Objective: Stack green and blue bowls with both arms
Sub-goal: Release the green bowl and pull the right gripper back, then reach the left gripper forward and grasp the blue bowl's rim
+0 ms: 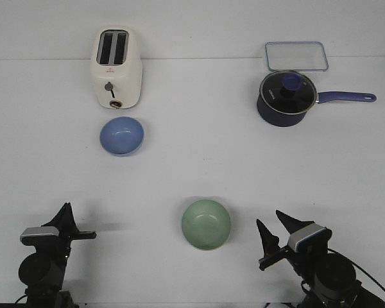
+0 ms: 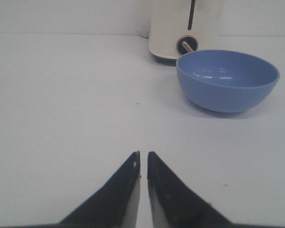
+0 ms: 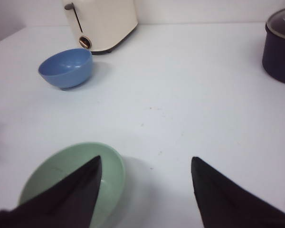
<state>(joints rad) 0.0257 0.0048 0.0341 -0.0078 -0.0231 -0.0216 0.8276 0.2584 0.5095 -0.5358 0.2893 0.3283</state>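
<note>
Matte periwinkle-blue, the small round bowl point(image 1: 122, 136) is shown upright at about ten o'clock of the bench centre, just in front of the cream two-slot toaster point(image 1: 116, 67); whether the two touch cannot be told. The matching small round bowl in pale sage green point(image 1: 206, 223) is set upright at about six o'clock of the centre, well apart from the blue one, so the stack is judged not yet begun. Each bowl is found on the side of one arm, which is taken as the reason for two-armed work: the blue bowl lies at one o'clock of the left hand point(image 1: 90, 235), the green bowl at nine o'clock of the right hand point(image 1: 273, 228).

The white bench point(image 1: 199, 160) is otherwise occupied at its far right by a dark blue lidded saucepan point(image 1: 285, 97) with a long handle, and behind it by a clear rectangular container point(image 1: 296, 56); neither is concerned in the task.

In the left wrist view the left hand point(image 2: 143, 158) is seen pressed together, tips nearly meeting, holding nothing, and aimed past the side of the blue bowl point(image 2: 227, 80). In the right wrist view the right hand point(image 3: 146, 164) is seen spread wide and empty, one finger overlapping the green bowl's point(image 3: 61, 175) rim in the picture; contact cannot be confirmed. An opening of the left hand is judged necessary before any grasp of a rim.
</note>
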